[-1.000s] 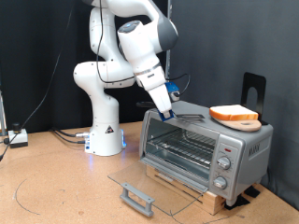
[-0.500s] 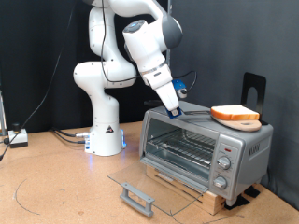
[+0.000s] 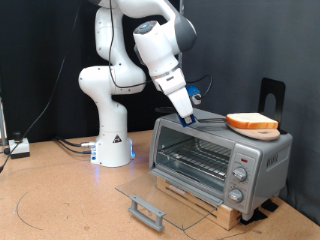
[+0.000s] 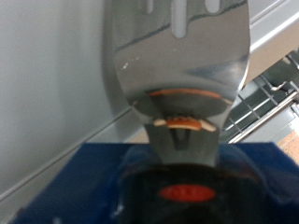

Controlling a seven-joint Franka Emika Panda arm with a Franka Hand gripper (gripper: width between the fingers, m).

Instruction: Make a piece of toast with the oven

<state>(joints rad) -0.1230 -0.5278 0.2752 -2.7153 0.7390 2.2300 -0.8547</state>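
Silver-grey oven [image 3: 222, 160], orange-brown crust on toast [image 3: 251, 123], white arm [image 3: 125, 70], black-handled shiny silver spatula [image 4: 177, 65], clear glass door [image 3: 158, 196].

Exterior view: even, soft indoor light, faint shadows on tabletop [image 3: 60, 205], sharp throughout. Wrist view: close-up blurred, glare and reflections on shiny metal blade [image 4: 177, 56].

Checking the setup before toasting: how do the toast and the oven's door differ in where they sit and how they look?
The toast lies on the oven's top, toward the exterior view's right; the door hangs open in front, folded down low. The toast is opaque, orange-brown crusted; the door is clear glass with a grey handle. Both lie roughly flat. The gripper, holding a metal spatula, is over the oven's top.
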